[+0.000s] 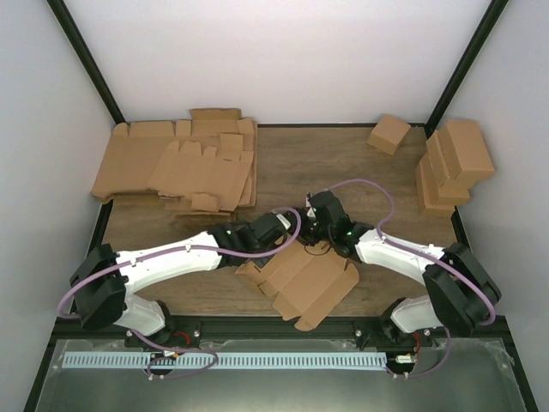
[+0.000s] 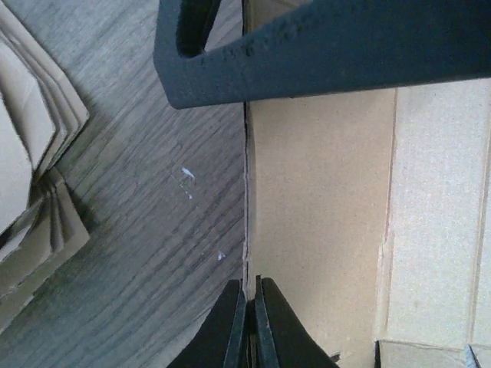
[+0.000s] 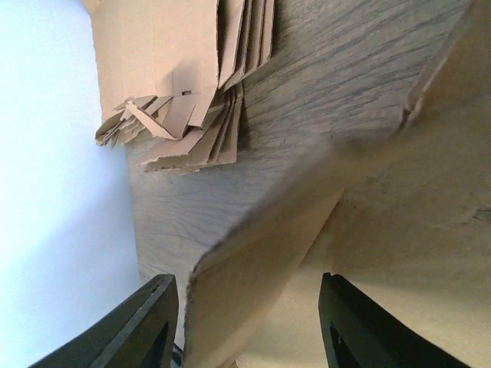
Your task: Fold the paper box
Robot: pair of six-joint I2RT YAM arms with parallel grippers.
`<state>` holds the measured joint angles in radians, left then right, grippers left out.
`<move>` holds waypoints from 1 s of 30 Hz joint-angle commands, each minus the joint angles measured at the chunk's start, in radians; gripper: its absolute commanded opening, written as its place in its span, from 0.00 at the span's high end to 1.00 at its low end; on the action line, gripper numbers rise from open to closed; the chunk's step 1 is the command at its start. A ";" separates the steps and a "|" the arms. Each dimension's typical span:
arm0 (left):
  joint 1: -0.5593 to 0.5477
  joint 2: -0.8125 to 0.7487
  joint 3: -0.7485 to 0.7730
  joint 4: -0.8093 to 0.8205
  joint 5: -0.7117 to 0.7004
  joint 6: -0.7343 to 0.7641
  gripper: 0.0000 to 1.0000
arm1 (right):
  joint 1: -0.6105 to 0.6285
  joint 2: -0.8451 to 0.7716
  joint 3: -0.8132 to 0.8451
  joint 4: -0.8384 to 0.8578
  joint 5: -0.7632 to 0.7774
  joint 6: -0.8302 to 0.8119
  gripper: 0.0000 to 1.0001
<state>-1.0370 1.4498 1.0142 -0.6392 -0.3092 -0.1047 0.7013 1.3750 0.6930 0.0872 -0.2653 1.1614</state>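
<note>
Cardboard box blank (image 1: pixel 309 279) is anchored by the left gripper (image 2: pixel 247 295) clamped on its edge (likely steadying it) while the right gripper (image 3: pixel 245 299), spread wide, straddles its raised flap (image 3: pixel 253 245) without gripping.

Near centre of desk (image 1: pixel 292 172): paper box (image 1: pixel 304 283). Far left: stack of flat blanks (image 1: pixel 180 167). Far right: folded boxes (image 1: pixel 453 165) piled; single folded box (image 1: pixel 389 134) left of pile, apart.

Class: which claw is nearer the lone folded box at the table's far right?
Right. The right claw straddles a flap of the paper box, nearer the lone folded box; the left claw pinches the paper box's edge farther left.
</note>
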 commanded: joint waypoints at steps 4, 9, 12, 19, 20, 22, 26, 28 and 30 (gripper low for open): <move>-0.084 0.034 0.031 -0.004 -0.122 -0.007 0.96 | -0.014 0.029 0.052 0.042 -0.060 -0.005 0.56; -0.095 0.046 0.032 0.005 -0.133 -0.009 0.96 | -0.020 0.032 0.047 0.035 -0.071 -0.018 0.83; -0.090 0.011 0.015 0.045 -0.085 -0.009 0.84 | -0.028 0.020 0.031 0.037 -0.082 -0.038 0.98; 0.097 -0.165 -0.060 0.173 0.318 -0.050 0.04 | -0.051 -0.053 -0.093 0.187 -0.150 -0.084 0.99; 0.145 -0.182 -0.069 0.185 0.393 -0.061 0.00 | -0.051 -0.058 -0.105 0.199 -0.154 -0.093 0.99; 0.237 -0.187 -0.076 0.190 0.532 -0.074 0.00 | -0.051 -0.067 -0.130 0.217 -0.157 -0.106 0.99; 0.294 -0.111 -0.061 0.162 0.673 -0.050 0.00 | -0.052 -0.073 -0.200 0.330 -0.191 -0.104 0.99; 0.294 -0.070 -0.051 0.150 0.710 -0.038 0.00 | -0.051 -0.065 -0.209 0.340 -0.197 -0.105 0.99; 0.294 -0.033 -0.048 0.145 0.750 -0.031 0.00 | -0.051 -0.062 -0.210 0.341 -0.196 -0.110 0.99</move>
<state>-0.7422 1.3548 0.9592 -0.4831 0.2619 -0.1539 0.6559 1.3163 0.4877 0.3634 -0.4400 1.0889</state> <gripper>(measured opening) 0.999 0.022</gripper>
